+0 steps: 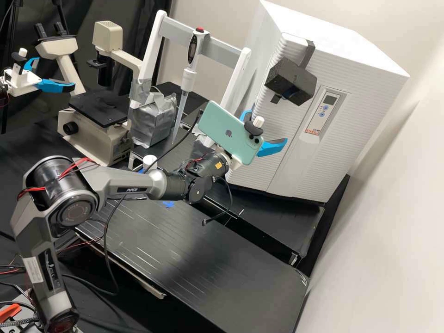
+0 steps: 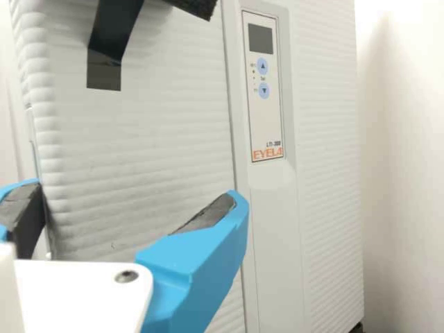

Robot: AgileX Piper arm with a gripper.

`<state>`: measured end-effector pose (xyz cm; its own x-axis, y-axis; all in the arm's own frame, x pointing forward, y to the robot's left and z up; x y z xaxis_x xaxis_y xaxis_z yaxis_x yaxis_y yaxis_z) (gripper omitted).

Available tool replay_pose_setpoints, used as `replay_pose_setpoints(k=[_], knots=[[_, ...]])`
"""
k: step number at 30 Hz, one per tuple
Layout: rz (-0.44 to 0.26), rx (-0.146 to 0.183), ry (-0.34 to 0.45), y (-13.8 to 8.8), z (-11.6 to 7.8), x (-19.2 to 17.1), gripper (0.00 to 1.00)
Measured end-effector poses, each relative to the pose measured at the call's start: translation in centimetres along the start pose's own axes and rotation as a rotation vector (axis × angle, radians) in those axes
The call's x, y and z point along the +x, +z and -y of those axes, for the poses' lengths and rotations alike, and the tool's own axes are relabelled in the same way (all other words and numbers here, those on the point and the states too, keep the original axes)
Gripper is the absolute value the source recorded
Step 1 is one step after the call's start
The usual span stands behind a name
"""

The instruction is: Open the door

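The gripper (image 1: pixel 267 126) is at the front of the white cabinet, its blue fingers spread apart behind a mint-green phone (image 1: pixel 226 132) fixed on the wrist. The cabinet's ribbed door (image 1: pixel 277 122) stands shut. From the wrist, the open gripper (image 2: pixel 135 191) has nothing held between its fingers, and the door (image 2: pixel 152 139) lies beyond them. One finger is beside the door's side edge, by a narrow recess (image 2: pixel 35 149); the other is in front of the door face near the control panel (image 2: pixel 262 90). Whether either finger touches the door I cannot tell.
A black block (image 1: pixel 291 83) is taped high on the door. A pipette (image 1: pixel 187 78) hangs from a white frame beside a silver-taped box (image 1: pixel 152 120). A microscope (image 1: pixel 99 108) stands farther left. Another gripper (image 1: pixel 51 81) shows at the left edge. A wall (image 1: pixel 393 208) flanks the cabinet.
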<state>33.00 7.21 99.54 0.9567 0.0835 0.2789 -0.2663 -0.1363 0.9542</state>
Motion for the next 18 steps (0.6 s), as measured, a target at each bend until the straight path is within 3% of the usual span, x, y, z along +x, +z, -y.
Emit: replay_pose_setpoints(k=[18], knots=[[-0.016, -0.025, -0.009, -0.26, 0.33, 0.02, 0.00]])
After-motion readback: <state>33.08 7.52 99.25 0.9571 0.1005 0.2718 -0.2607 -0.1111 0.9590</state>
